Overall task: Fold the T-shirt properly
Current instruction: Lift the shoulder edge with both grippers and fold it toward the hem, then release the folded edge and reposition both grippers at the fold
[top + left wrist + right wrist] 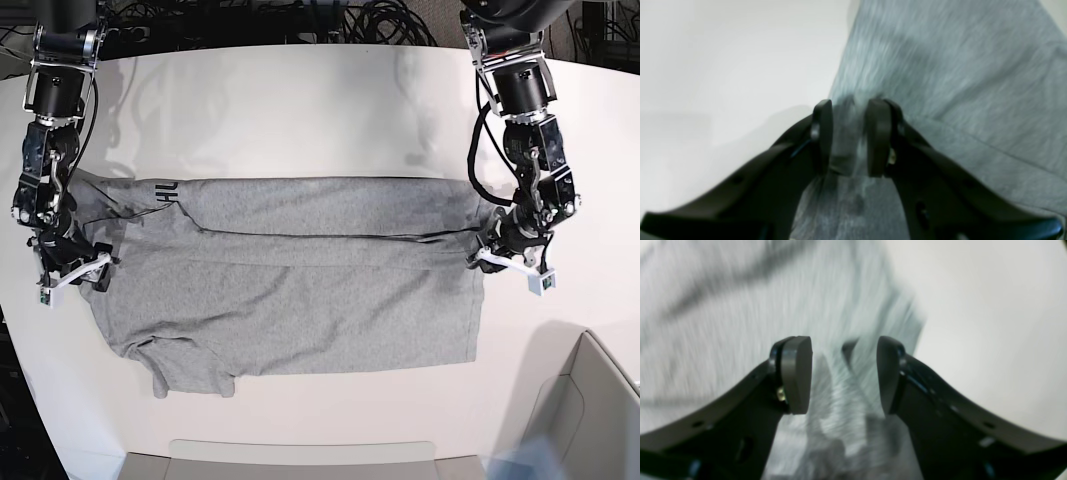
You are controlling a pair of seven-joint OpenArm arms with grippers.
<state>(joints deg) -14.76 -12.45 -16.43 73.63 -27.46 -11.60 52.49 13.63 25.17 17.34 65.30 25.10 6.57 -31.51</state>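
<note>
Across the middle of the white table lies the T-shirt, heather grey, spread sideways with 1 long fold already laid over along its 12 o'clock edge. A bit of black lettering peeks out at about 10 o'clock on the garment. A short sleeve sticks out toward 7 o'clock.

At the shirt's 3 o'clock end sits the left gripper. From its wrist camera, the left gripper shows 2 black pads standing apart with a clear gap, grey fabric visible between them. The picture is blurred, and I cannot tell whether the pads touch the cloth, but they do not pinch it.

At the shirt's 9 o'clock end sits the right gripper, raised above the cloth. Its wrist view shows the right gripper with both pads spread wide; streaked grey fabric fills the gap and runs up toward 12 o'clock. Nothing looks clamped there, though the blur keeps me from being sure.

A grey bin stands at the table's 5 o'clock corner, well apart from the shirt. Cables crowd the far edge at 12 o'clock.
</note>
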